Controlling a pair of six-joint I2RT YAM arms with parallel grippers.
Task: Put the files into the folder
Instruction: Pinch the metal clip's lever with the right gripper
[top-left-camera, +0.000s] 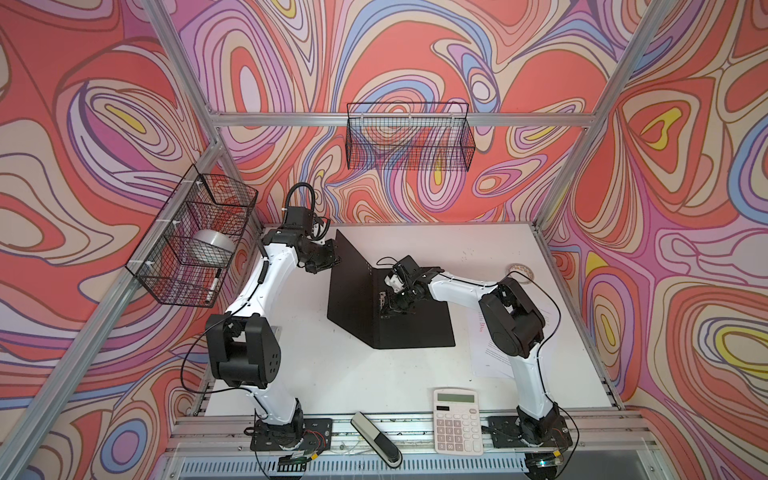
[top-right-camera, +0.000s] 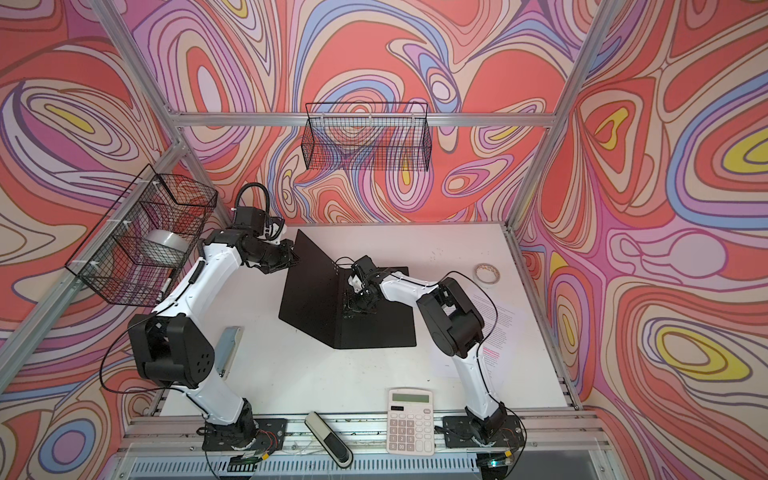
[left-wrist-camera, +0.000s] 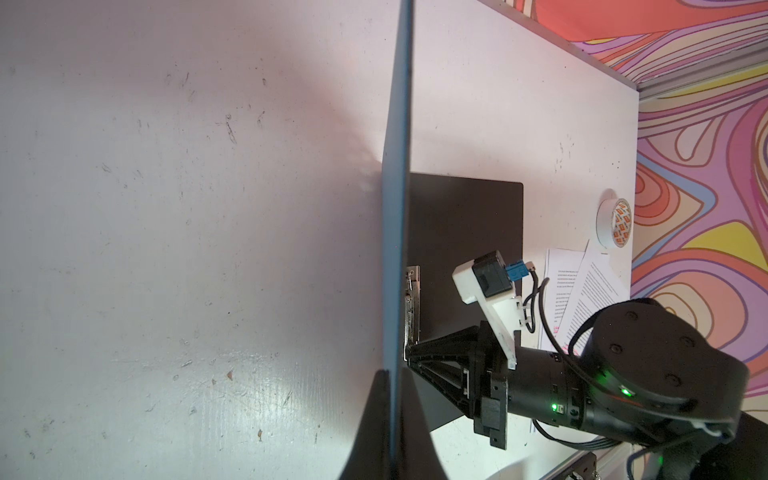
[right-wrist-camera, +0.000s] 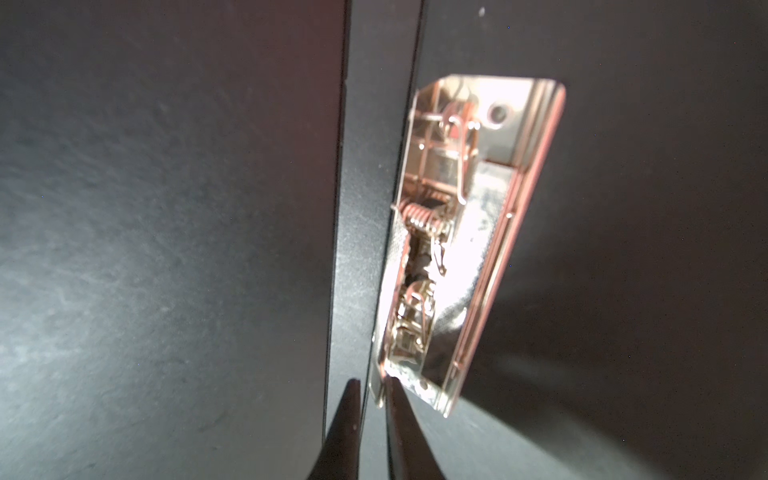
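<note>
Your left gripper (left-wrist-camera: 392, 374) pinches the raised cover of the thin blue-and-black plastic folder (top-left-camera: 415, 328), your right gripper (right-wrist-camera: 374, 384) nips its shiny metal spine clip (right-wrist-camera: 457, 232), and the white printed paper files (top-right-camera: 505, 324) lie rightward, beneath that right arm.

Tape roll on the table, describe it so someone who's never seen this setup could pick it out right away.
Look at the white table, near its far right edge. Just beyond the printed files lies the tape roll: the only small ring there, white with an orange-patterned core.
</note>
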